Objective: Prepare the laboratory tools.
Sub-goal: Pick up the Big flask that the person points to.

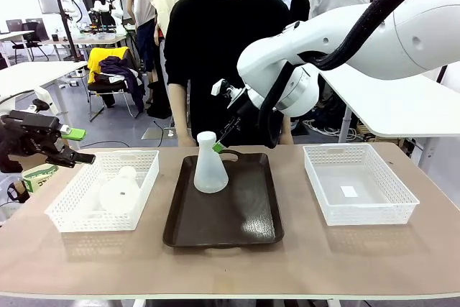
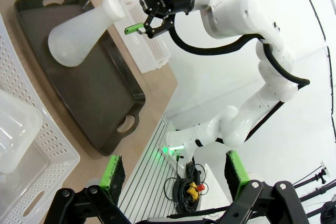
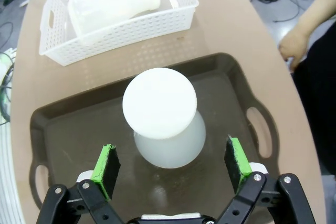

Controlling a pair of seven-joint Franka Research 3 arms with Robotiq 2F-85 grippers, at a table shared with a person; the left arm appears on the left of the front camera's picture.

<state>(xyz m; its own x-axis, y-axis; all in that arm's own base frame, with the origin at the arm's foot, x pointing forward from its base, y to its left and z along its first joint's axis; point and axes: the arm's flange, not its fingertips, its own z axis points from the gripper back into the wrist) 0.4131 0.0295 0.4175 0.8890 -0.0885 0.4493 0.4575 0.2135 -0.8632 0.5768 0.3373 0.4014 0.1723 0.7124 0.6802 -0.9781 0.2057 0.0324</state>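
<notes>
One frosted white conical flask (image 1: pixel 210 168) stands upright in the middle of the dark brown tray (image 1: pixel 244 213). My right gripper (image 1: pixel 224 137) hovers open just above and behind its neck; in the right wrist view the flask's top (image 3: pixel 159 103) sits ahead of the spread green pads (image 3: pixel 106 168), untouched. The second flask (image 1: pixel 118 191) lies on its side in the left white basket (image 1: pixel 68 210), also seen as flask (image 3: pixel 110 8) and flask (image 2: pixel 14 129). My left gripper (image 1: pixel 77 146) is open at the table's far left edge, beside that basket, holding nothing.
An empty white mesh basket (image 1: pixel 359 210) stands right of the tray. A person in black stands at the far side, with a hand (image 3: pixel 294 51) near the table edge. The right arm's wrist hangs over the tray's back right.
</notes>
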